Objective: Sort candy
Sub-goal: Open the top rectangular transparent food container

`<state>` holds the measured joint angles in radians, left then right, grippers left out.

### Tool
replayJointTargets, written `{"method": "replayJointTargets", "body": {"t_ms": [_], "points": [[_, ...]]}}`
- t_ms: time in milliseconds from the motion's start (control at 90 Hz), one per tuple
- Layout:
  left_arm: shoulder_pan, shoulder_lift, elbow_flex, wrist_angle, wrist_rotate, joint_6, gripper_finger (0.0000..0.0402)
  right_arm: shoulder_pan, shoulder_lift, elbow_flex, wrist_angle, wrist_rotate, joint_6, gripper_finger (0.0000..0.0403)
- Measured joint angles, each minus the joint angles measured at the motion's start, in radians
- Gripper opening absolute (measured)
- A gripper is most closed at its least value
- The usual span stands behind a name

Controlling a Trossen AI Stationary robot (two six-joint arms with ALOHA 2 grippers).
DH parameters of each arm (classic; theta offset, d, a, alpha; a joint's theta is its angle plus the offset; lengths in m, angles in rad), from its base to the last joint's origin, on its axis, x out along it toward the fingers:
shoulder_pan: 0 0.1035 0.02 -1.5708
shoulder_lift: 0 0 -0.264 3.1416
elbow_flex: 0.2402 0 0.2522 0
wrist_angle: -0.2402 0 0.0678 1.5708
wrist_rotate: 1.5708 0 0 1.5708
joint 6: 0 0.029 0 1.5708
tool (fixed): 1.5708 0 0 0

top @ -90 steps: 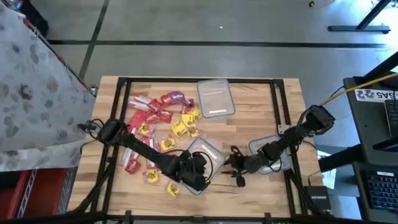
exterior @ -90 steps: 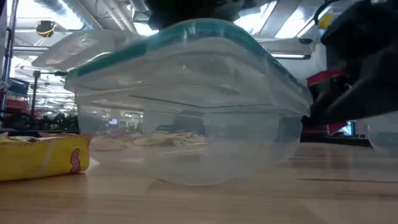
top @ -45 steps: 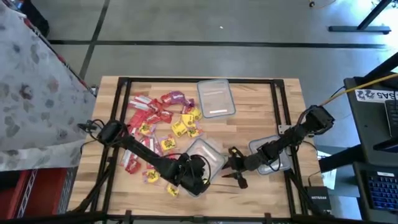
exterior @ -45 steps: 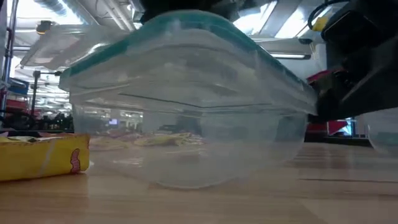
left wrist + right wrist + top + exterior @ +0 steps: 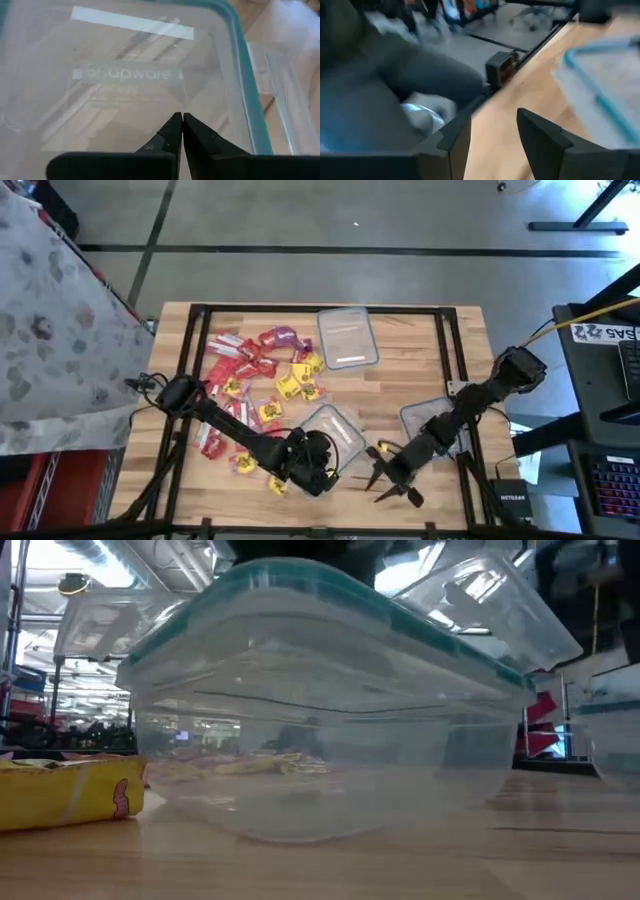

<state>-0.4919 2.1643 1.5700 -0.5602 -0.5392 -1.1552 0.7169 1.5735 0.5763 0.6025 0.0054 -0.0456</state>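
Candy (image 5: 262,372) lies scattered over the surface's (image 5: 400,370) left half. My left gripper (image 5: 179,131), fingers pressed together, rests on a lidded clear tub (image 5: 333,430) near the front edge; my right gripper (image 5: 392,480), fingers spread wide, hovers beside it.

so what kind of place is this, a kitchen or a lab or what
Most likely a robotics lab or workshop, not a kitchen: a wooden table in a black metal frame on a concrete floor, a keyboard beside it, and industrial ceiling lights behind.

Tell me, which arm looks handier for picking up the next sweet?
Probably the left. Its claw sits at the tub right beside the candy, while the right claw hangs open farther away.
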Motion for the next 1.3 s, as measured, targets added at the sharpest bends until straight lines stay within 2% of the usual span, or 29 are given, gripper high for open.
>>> {"method": "replayJointTargets", "body": {"t_ms": [144, 267, 322, 444, 522, 711, 767, 889, 1133, 1211, 1300], "points": [[0.0, 0.0, 0.0, 0.001, -0.001, 0.0, 0.0, 0.066, 0.039, 0.07, -0.162, 0.366, -0.275, 0.0147], [0.001, 0.002, 0.0, 0.023, -0.004, 0.011, 0.0, 0.066, 0.097, 0.088, -0.144, 0.463, -0.438, 0.0147], [0.002, 0.004, 0.0, 0.041, -0.004, 0.019, 0.0, 0.06, 0.131, 0.094, -0.141, 0.521, -0.461, 0.0147], [0.003, 0.004, -0.002, 0.055, -0.004, 0.03, 0.0, 0.045, 0.185, 0.108, -0.126, 0.541, -0.483, 0.0145], [0.003, 0.004, -0.002, 0.056, -0.004, 0.034, 0.0, 0.043, 0.193, 0.125, -0.125, 0.555, -0.456, 0.0129], [-0.004, -0.012, -0.005, 0.046, -0.003, 0.039, 0.0, 0.047, 0.186, 0.172, -0.201, 0.558, -0.436, 0.0026], [-0.007, -0.026, -0.005, 0.034, -0.004, 0.041, 0.0, 0.047, 0.186, 0.184, -0.231, 0.567, -0.434, 0.0009], [-0.015, -0.051, -0.006, 0.023, -0.029, 0.063, 0.0, 0.054, 0.186, 0.206, -0.249, 0.619, -0.434, 0.0024], [-0.024, -0.067, -0.006, 0.018, -0.064, 0.062, 0.0, 0.1, 0.183, 0.266, -0.246, 0.866, -0.507, 0.0042], [-0.024, -0.067, -0.006, 0.018, -0.069, 0.06, 0.0, 0.103, 0.182, 0.27, -0.247, 0.868, -0.531, 0.0042], [-0.024, -0.068, -0.006, 0.018, -0.07, 0.06, 0.0, 0.099, 0.183, 0.269, -0.3, 0.789, -0.528, 0.0044]]}}
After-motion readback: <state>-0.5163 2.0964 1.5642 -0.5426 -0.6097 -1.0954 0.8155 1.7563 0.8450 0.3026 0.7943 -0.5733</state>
